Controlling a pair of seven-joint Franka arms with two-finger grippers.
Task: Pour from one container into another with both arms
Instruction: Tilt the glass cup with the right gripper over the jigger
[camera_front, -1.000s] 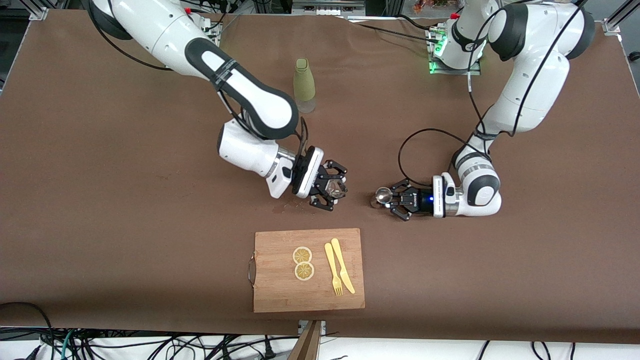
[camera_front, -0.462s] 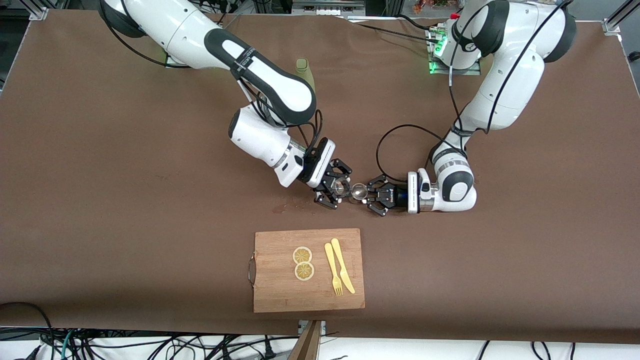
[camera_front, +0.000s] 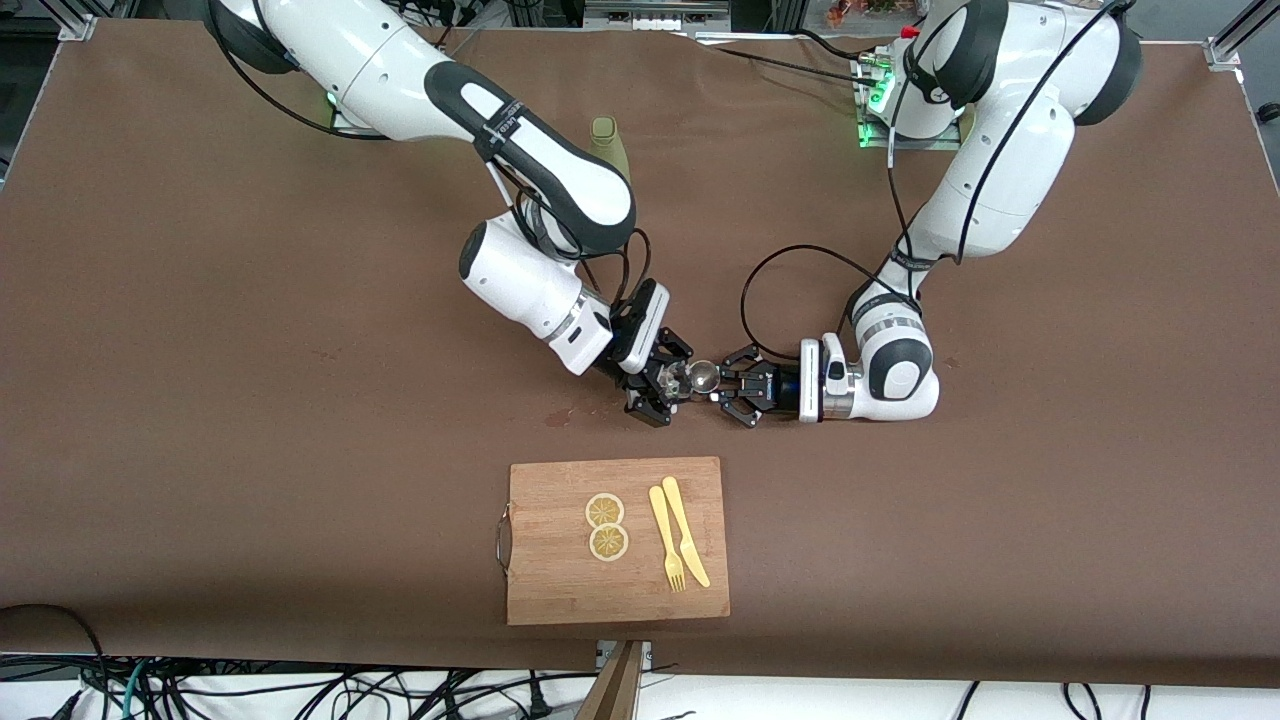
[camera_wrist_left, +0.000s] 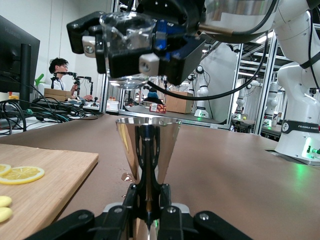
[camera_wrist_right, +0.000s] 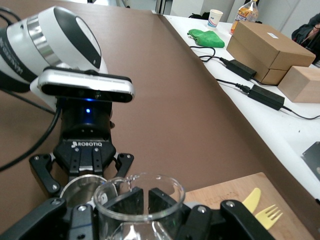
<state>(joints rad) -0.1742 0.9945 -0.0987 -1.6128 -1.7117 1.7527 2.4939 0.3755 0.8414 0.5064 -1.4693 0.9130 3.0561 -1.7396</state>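
While the right gripper (camera_front: 668, 385) pinches a small clear glass cup (camera_wrist_right: 138, 197) and holds it just above the metal jigger (camera_wrist_left: 148, 146), which the left gripper (camera_front: 722, 385) clamps upright by its narrow waist, the step in hand appears to be the pour itself; both sets of fingers are pressed tight on their vessels, and the two grippers meet nose to nose over the bare brown table (camera_front: 250, 380). To do it well, keep the jigger level and motionless in the left gripper; roll the right wrist slowly so the cup's lip stays directly over the jigger's mouth, since that opening is narrow and any sideways drift is likely to spill; hold the rims apart to avoid knocking. A wooden cutting board (camera_front: 560, 590) with lemon slices (camera_front: 606, 526) and a yellow fork and knife (camera_front: 678, 545) lies nearer the front camera than both grippers. Legible writing: "ROBOTIQ" (camera_wrist_right: 87, 144) on the left gripper body; "FRANKA ROBOTICS" (camera_wrist_left: 304, 127) on an arm base.
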